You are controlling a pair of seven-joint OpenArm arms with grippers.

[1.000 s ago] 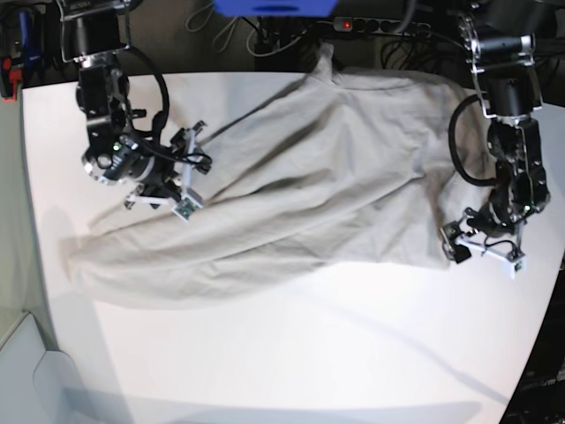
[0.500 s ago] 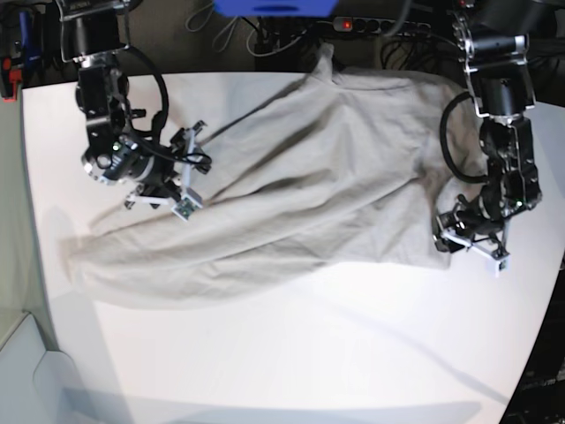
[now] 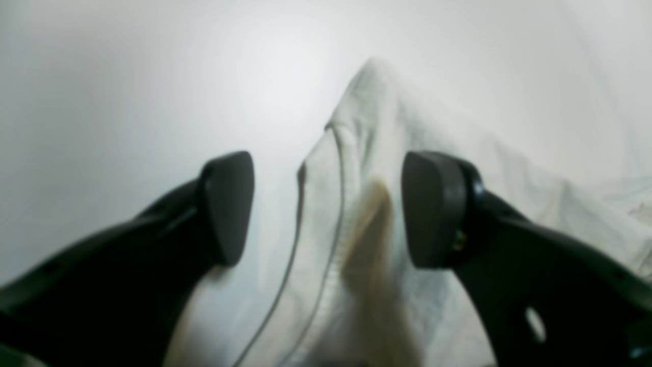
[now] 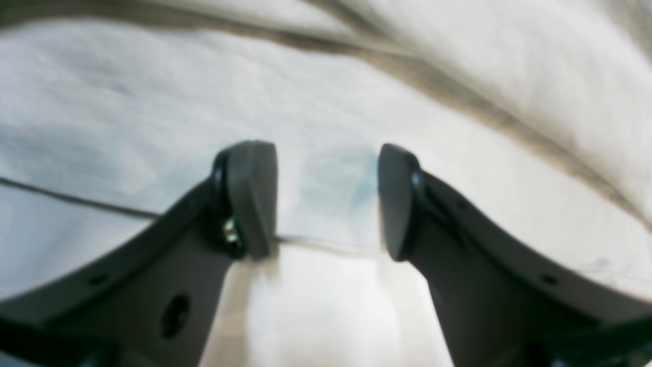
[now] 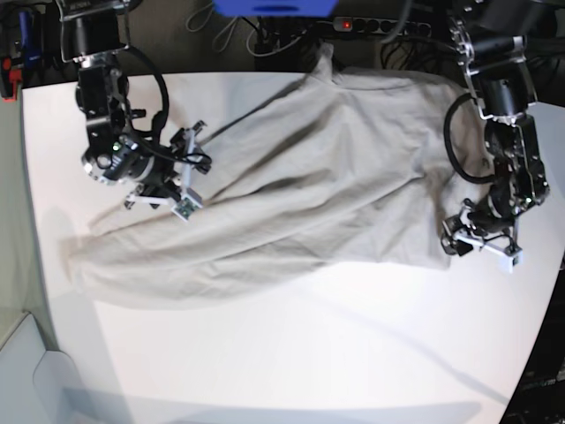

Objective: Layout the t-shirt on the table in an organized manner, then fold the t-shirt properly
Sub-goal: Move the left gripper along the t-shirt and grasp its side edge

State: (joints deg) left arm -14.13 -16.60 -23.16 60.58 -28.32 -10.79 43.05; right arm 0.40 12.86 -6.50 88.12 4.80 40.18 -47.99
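The light grey-beige t-shirt lies spread and wrinkled in a diagonal band across the white table. My left gripper is open at the shirt's right lower corner. In the left wrist view the left gripper straddles a hemmed corner of the shirt without closing on it. My right gripper is open at the shirt's upper left edge. In the right wrist view the right gripper hovers over the hem of the shirt, with bare table below.
A power strip with a red light, cables and a blue object lie beyond the table's far edge. A pale box stands off the table's lower left corner.
The left arm shifted a little toward the shirt and back out along its right lower corner. The right arm and the shirt have not moved.
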